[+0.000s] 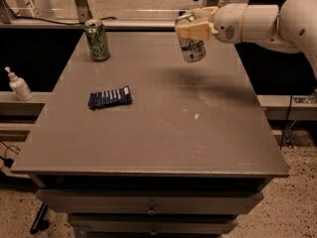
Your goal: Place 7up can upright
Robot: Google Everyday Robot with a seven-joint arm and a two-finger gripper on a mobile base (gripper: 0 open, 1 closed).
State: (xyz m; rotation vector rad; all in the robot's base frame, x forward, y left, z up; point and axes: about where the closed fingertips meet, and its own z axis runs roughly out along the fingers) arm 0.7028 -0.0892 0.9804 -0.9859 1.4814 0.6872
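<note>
1. Grey bench (163, 133) is filling most of the view, serving as the landing surface.
2. White arm (257, 21) is reaching in from the right.
3. End effector (194, 29) is clamping the 7up can (193, 48) by its top, carrying it nearly upright over the far-right area, apparently not touching down.
4. Green can (97, 40) is standing far left, well apart.

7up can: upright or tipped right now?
Roughly upright, top up, but not set down: the pincer holds the 7up can above the table, far right side.
</note>
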